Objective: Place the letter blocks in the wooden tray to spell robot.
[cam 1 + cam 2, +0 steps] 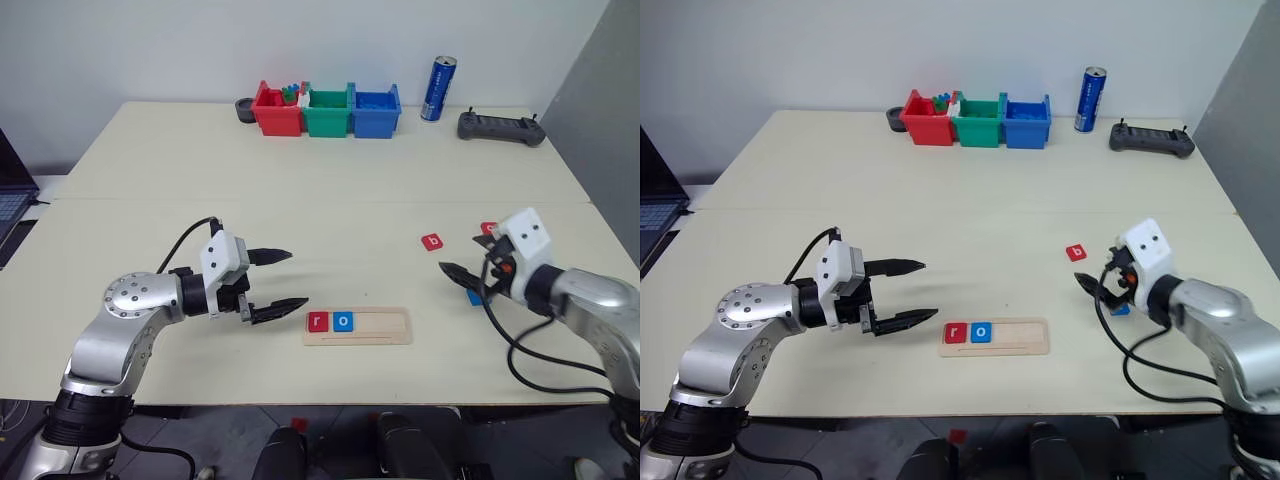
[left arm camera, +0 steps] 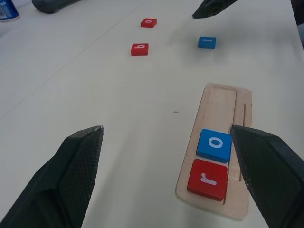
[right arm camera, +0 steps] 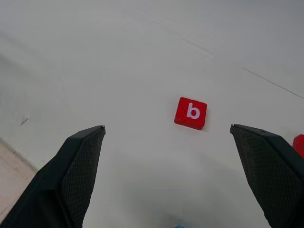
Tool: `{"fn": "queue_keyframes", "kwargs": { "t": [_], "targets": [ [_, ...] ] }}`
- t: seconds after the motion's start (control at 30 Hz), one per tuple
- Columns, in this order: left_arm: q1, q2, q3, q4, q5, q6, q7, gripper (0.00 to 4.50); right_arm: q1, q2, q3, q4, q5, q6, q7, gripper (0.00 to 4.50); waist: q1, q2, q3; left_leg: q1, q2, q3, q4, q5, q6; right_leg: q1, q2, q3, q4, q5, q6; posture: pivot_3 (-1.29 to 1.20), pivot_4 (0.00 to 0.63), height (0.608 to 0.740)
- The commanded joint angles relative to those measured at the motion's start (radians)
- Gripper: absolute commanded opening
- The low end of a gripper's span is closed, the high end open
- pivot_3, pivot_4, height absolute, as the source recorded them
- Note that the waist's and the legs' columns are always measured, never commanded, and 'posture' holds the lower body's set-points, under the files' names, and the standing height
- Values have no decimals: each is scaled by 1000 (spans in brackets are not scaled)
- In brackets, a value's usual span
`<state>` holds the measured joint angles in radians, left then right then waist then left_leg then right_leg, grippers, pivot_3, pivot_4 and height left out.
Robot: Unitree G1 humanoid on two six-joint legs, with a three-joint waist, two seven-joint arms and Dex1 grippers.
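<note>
The wooden tray is lying at lower centre of the left eye view on the table, with the red r block and the blue o block sitting side by side at its left end and the rest of the groove bare. The red b block is resting on the table to the upper right of the tray, well apart from it; a second red block is lying further right, partly hidden behind the right arm, and a blue block is showing just beneath the right end effector. That end effector is standing wide and holding nothing, and in the right wrist view it is facing the b block between its two spread fingers. The left end effector is hovering left of the tray, likewise wide and empty. Judged from the layout, the step in hand is the pickup of b, the third letter. To do it well, the right end effector should be centring the tile between both fingers, descending squarely, closing on opposite flat edges, and avoiding the neighbouring blue block. The tile should then be going into the groove directly beside the o, letter upright, without nudging the seated tiles.
</note>
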<state>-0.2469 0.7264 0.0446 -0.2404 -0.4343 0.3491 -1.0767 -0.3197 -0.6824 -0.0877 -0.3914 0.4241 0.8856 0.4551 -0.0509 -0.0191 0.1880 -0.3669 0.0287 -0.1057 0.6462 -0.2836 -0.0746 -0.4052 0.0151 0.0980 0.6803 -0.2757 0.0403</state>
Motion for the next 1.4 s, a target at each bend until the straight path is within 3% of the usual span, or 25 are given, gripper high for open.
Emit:
{"fn": "queue_keyframes", "kwargs": {
  "t": [0.03, 0.43, 0.67, 0.77, 1.0, 1.17, 1.4],
  "targets": [
    [-2, 17, 20, -20, -26, 12, -9, 4470, -73, 73, 44, 97, -55, -24, -61, 4500, -4, 0, 0, 0, 0, 0, 0, 0, 0, 0, 0, 0, 0, 0, 0, 0, 150, 740],
    [77, 64, 43, -8, -41, -24, -71, 4470, -181, 259, 139, 452, -229, -241, -122, 4500, -7, 0, 0, 0, 0, 0, -1, 0, 0, -1, 0, 0, 0, 1, -1, 0, 150, 740],
    [63, 50, 32, -6, -58, -28, -81, 4470, -228, 311, 87, 572, -226, -227, -146, 4500, -9, 0, 0, 0, 0, 0, -1, 0, 0, -1, 0, 0, 0, 1, -1, 0, 150, 740],
    [76, 69, 35, -18, -69, -25, -114, 4500, -230, 314, 74, 588, -227, -221, -145, 3889, -8, 0, 0, 0, 0, 0, -1, 0, 0, -1, 0, -1, 0, 1, -1, 0, 150, 740],
    [79, 130, 23, 3, -67, -58, -234, 4500, -232, 329, 80, 591, -239, -230, -136, 1439, -11, 0, 0, 0, 0, 0, -1, 0, 0, -1, 0, -1, 0, 1, -1, 0, 150, 740],
    [59, 129, -4, 34, -43, -116, -294, 4500, -193, 314, 92, 447, -247, -208, -116, 1451, -13, 1, 0, 0, 0, 0, -1, 0, 0, -1, 0, -1, 0, 1, -1, 0, 150, 740],
    [45, 112, -44, 71, -13, -156, -306, 4500, 74, 248, 59, -187, -182, 64, -130, 1451, -6, 1, 1, -4, 0, -2, -1, 0, 0, -3, 0, -2, 0, 0, -1, 0, 150, 740]
  ]
}}
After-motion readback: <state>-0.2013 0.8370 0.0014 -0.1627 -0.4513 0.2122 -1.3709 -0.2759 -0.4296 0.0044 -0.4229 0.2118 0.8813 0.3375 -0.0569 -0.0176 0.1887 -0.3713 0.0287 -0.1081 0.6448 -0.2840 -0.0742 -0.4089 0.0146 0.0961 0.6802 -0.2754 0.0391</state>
